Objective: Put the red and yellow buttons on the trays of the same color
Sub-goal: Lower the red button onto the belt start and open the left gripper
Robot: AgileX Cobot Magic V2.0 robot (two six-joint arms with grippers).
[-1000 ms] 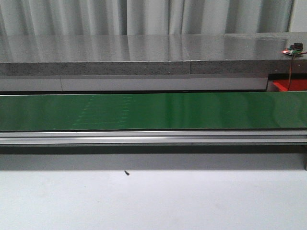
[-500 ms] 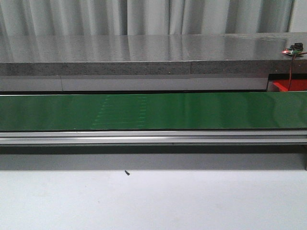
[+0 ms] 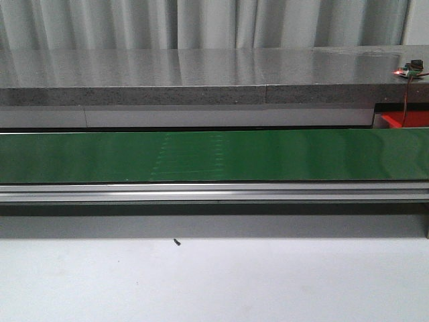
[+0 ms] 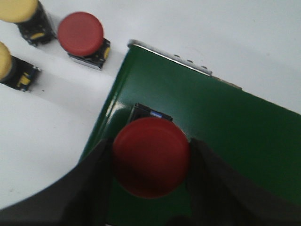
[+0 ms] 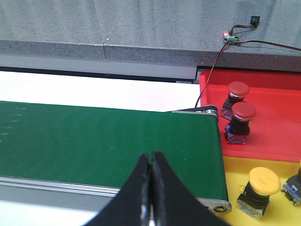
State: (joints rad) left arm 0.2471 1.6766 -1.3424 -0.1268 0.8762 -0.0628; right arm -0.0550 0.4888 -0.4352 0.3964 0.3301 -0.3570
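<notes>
- Jaws of the left arm, the left jaws, stand part-open around the wide cap of a red button (image 4: 151, 157). One dark finger (image 4: 91, 188) presses each side, so they appear to grip it.
- Right jaws are closed tip to tip with nothing between them, hanging over the green belt (image 5: 94, 141) near its tray end.
- The belt runs from 9 to 3 o'clock across the front view. No button shows on that stretch of it.
- The held button is above the belt's other end. I cannot tell whether its base rests on the belt.
- My judgement is that the step is setting it down upright, well inside the belt's edge and corner. The fingers should then spread wide before rising, so the cap is not dragged.
- The red tray (image 5: 277, 136) lies just past the belt's 3 o'clock end and already carries two red buttons (image 5: 241, 121).
- A yellow tray (image 5: 230, 174) beside it carries a yellow button (image 5: 260, 185).
- On the white desk (image 4: 42, 136) beside the left-arm end wait a spare red button (image 4: 81, 34) and two yellow ones (image 4: 19, 12).
- A thin sensor wire (image 5: 212, 63) hangs by the red tray's corner, where an arm reaching in could catch it.
</notes>
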